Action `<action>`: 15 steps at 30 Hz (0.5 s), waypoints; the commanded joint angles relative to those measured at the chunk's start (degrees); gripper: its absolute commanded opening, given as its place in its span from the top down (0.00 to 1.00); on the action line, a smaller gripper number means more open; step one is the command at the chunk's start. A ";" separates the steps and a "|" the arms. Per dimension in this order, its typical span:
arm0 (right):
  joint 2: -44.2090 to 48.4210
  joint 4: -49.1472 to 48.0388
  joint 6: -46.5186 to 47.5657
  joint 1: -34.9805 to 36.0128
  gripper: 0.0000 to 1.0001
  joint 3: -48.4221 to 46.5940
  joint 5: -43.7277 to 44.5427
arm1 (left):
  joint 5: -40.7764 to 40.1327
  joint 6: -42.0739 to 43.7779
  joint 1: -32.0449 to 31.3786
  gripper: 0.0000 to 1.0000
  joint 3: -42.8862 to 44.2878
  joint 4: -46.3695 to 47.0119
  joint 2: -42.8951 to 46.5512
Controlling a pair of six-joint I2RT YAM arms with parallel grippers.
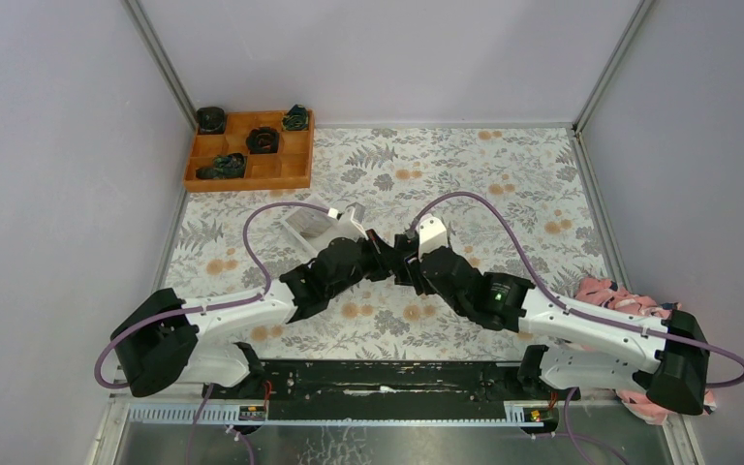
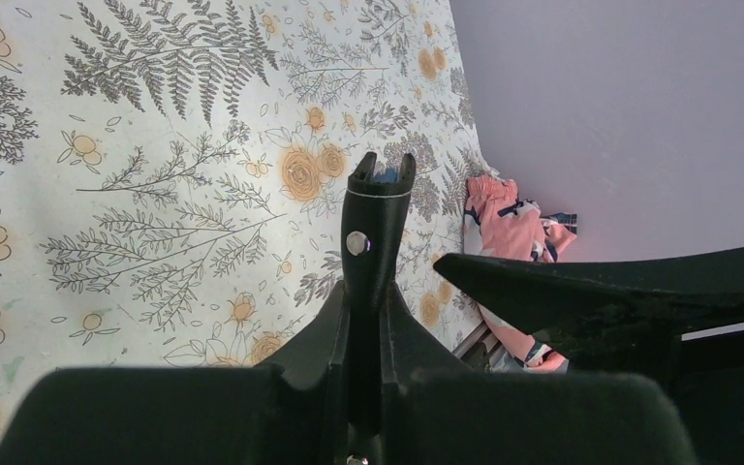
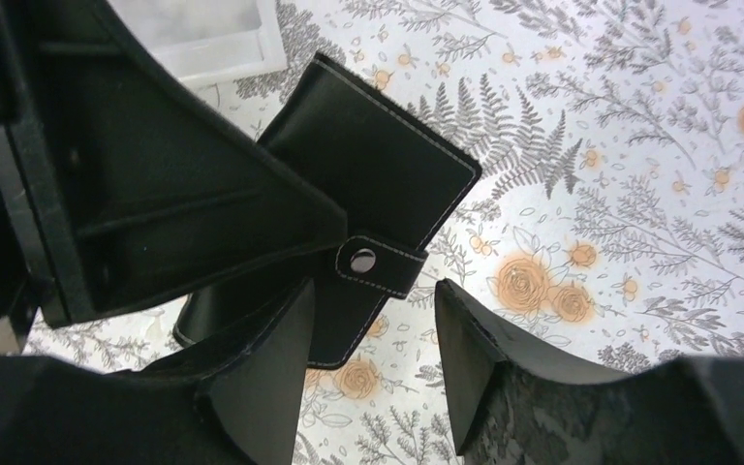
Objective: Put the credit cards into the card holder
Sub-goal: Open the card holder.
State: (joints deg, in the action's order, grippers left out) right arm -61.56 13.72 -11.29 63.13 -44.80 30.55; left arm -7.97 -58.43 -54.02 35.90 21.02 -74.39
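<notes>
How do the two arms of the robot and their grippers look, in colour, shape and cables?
Both the left arm and the right arm have white links between bulky black joints. A purple cable runs along each. A small green light glows on the right arm. The left gripper and the right gripper are matt black, with wedge-shaped fingers.

Black card holder (image 3: pixel 378 165), floral table (image 1: pixel 504 184), orange box (image 1: pixel 252 183)

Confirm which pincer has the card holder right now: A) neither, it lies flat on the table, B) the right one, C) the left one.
C: the left pincer is shut on the card holder, seen edge-on between its fingers, while the right pincer stands open in front of it, gripping nothing.
</notes>
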 commanded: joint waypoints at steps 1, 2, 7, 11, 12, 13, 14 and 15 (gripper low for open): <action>-0.49 -4.93 1.98 0.62 0.44 -0.43 5.56 | 0.24 -1.27 -0.49 1.00 0.63 2.32 0.69; -0.75 -5.12 2.32 0.64 0.44 -0.36 5.77 | 0.68 -1.55 -0.50 1.00 0.52 2.76 0.72; -2.59 -5.61 2.53 0.60 0.45 -0.25 5.44 | 1.76 -2.85 -0.58 1.00 -0.25 4.34 1.15; -3.65 -5.82 2.28 0.62 0.45 0.12 5.18 | 1.99 -3.62 -0.59 1.00 -0.46 4.86 1.49; -4.00 -5.79 2.23 0.62 0.45 0.19 5.41 | 2.11 -3.97 -0.59 1.00 -0.53 5.19 1.60; -4.32 -5.65 2.26 0.73 0.46 0.26 5.71 | 2.19 -4.23 -0.59 1.00 -0.59 5.44 1.69; -4.62 -5.50 2.25 0.72 0.46 0.34 6.10 | 2.45 -4.54 -0.59 1.00 -0.57 5.71 1.81; -4.88 -5.34 2.12 0.76 0.47 0.32 6.71 | 2.71 -4.76 -0.56 1.00 -0.57 6.07 1.83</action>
State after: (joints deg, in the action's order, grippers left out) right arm -65.10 9.96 -9.37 63.46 -44.80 33.89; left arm -7.55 -60.62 -53.95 35.07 20.95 -74.37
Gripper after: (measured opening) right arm 0.543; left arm 0.121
